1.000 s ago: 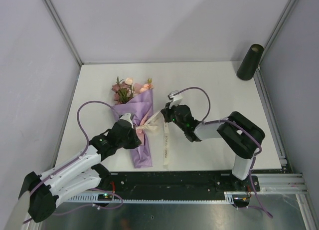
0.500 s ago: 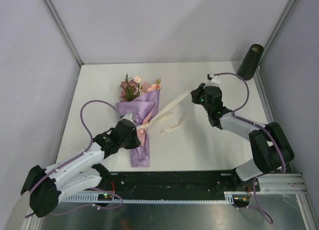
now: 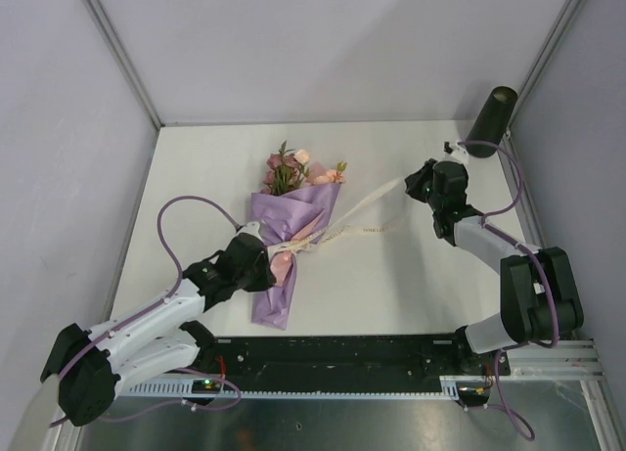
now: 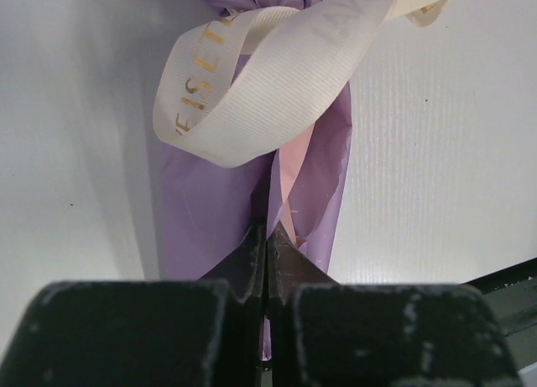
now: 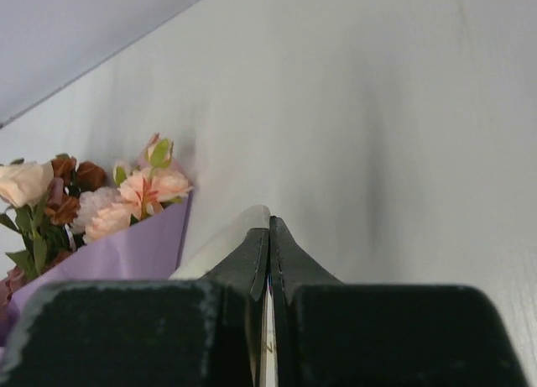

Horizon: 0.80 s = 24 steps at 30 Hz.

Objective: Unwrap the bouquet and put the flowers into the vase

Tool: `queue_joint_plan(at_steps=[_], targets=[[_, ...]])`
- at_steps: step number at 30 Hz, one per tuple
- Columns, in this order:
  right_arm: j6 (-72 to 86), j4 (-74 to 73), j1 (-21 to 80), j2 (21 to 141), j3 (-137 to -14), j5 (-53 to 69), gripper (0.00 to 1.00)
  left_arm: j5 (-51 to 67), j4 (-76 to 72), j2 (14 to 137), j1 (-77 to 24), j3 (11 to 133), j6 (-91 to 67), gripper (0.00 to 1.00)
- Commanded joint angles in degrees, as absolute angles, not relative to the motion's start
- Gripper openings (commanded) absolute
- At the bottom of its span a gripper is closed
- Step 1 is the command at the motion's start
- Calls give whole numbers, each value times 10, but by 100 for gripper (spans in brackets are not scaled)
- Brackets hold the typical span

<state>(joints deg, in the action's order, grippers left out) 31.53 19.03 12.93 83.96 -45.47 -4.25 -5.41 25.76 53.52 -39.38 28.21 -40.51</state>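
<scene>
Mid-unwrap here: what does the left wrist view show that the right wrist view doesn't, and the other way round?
Left wrist only: the ribbon in a loop with gold lettering, the pink inner sheet, and the left jaws shut on the lower part of the lilac wrap. Right wrist only: the flowers at the wrap's open end, the enclosure wall, and the right jaws shut on a ribbon end. Both: lilac wrap, cream ribbon, white table, jaws shut.

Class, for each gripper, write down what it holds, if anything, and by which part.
Left gripper: the bouquet, pinched by its purple paper just below the tie. Right gripper: the cream ribbon, near its far end.
</scene>
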Motion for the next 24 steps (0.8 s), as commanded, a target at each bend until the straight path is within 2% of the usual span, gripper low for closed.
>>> queue_joint_plan(at_steps=[1, 2, 5, 8, 13, 17, 20, 24], targets=[[320, 154, 141, 814, -475, 10, 2, -70, 256, 530, -396, 309, -400, 0], [319, 139, 151, 809, -475, 25, 5, -70, 256, 529, -397, 310, -400, 0], [305, 94, 183, 787, -476, 50, 23, -68, 254, 526, -396, 312, -400, 1], [297, 51, 215, 761, -476, 61, 35, -59, 253, 522, -397, 318, -394, 20], [288, 19, 254, 718, -477, 102, 45, -59, 269, 503, -397, 359, -359, 55], [284, 5, 268, 703, -477, 155, 54, -80, 314, 501, -397, 428, -318, 71], [284, -15, 278, 689, -477, 164, 58, -114, 347, 513, -396, 475, -287, 78], [262, 20, 312, 687, -476, 173, 60, -144, 386, 551, -364, 516, -274, 78]])
